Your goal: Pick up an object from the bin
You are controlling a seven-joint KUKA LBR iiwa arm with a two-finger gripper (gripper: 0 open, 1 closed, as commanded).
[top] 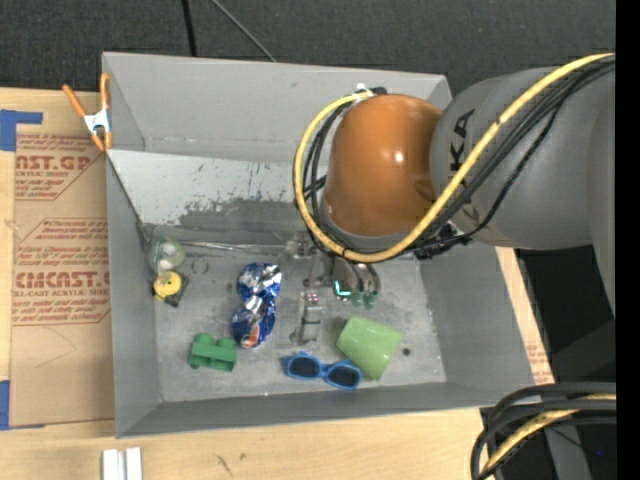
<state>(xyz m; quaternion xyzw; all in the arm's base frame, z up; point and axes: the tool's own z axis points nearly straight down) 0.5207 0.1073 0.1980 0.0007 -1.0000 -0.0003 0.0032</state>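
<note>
My gripper (311, 314) hangs low under the orange cover, in the middle of the bin floor. Just to its right lies a light green plastic cup (368, 346), tipped on its side. A pair of blue sunglasses (320, 371) rests on the floor right below the gripper, near the bin's front wall. To the gripper's left lies a crumpled blue and white wrapper (257, 304). I see nothing held in the gripper.
A green toy block (213, 353) lies at the front left. A small yellow thing (167, 286) and a pale round thing (165, 256) sit by the left wall. The arm and its orange cover hide the bin's back right part.
</note>
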